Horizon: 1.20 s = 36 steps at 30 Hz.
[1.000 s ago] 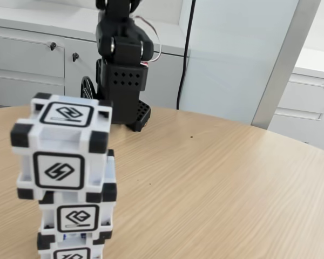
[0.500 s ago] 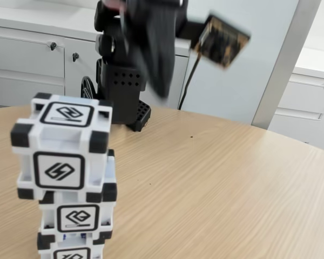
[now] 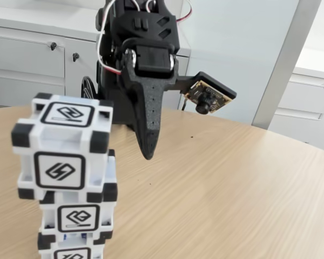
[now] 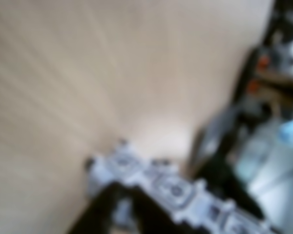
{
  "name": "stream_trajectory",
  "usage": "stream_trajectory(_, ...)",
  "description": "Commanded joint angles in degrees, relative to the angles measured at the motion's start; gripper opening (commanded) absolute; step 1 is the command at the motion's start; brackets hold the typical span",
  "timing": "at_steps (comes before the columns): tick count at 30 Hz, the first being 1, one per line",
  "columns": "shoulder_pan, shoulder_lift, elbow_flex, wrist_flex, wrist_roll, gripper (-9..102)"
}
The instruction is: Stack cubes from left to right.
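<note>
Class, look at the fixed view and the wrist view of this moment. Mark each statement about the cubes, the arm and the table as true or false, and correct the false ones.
1. The three cubes stand in one stack. True.
2. The gripper holds the top cube. False: it hangs to the right of the stack in the fixed view, holding nothing.
3. The top cube sits exactly square on the one below. False: it is offset toward the left in the fixed view.
4. The table has a light wood-grain surface. True.
5. A small camera board is mounted beside the gripper. True.
6. The fingers are spread wide apart. False: they meet in one point.
</note>
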Motion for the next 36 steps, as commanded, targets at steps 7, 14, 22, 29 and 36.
stream_trajectory(7,0.44,-0.26,1.58,-0.53,-0.97,0)
stream_trajectory(14,0.53,0.62,1.67,-0.62,-0.79,0)
stream_trajectory(22,-0.09,0.62,1.67,-0.70,-1.41,0)
stream_trajectory(29,-0.26,0.62,1.67,-0.70,-3.52,0)
stream_trajectory(36,-0.26,0.62,1.67,-0.70,-5.89,0)
